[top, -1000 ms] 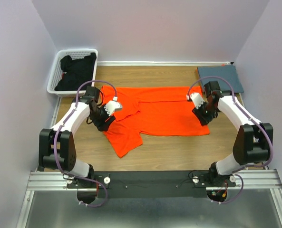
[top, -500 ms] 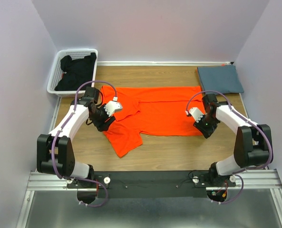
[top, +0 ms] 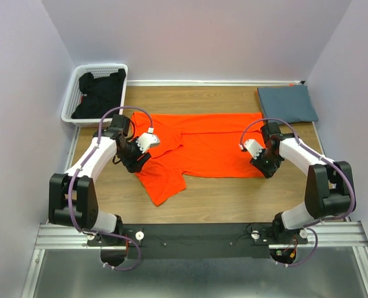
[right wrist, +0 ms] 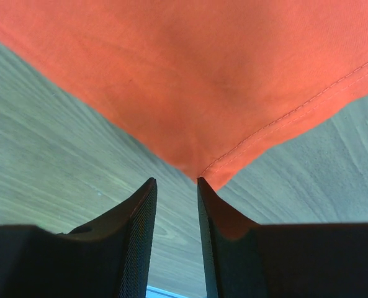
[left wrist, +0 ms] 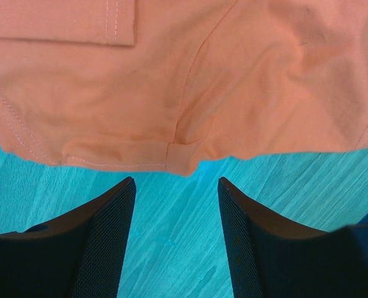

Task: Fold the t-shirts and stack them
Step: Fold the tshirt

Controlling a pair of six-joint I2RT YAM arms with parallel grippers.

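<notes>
Right gripper (right wrist: 174, 181): jaws a narrow gap apart, nothing between; tips just short of the orange tee's (right wrist: 190, 81) hem corner, low over the wood.
Left gripper (left wrist: 176, 180): jaws wide apart, empty; tips just short of the tee's edge by a sleeve seam.
Change, right: now at the tee's near right corner, a second ago near the same corner but a little higher.
Change, left: hardly any; same post at the tee's left side.
Place of orange tee: spread mid-table (top: 233, 198), one sleeve trailing toward the near left corner.
Grey tee (top: 286, 102): folded, far right corner.
Basket (top: 78, 121): far left corner, dark cloth inside.
Meaning: likely a lining-up on the tee's near side for a fold toward the far edge; no grasp yet, stacking still ahead.
</notes>
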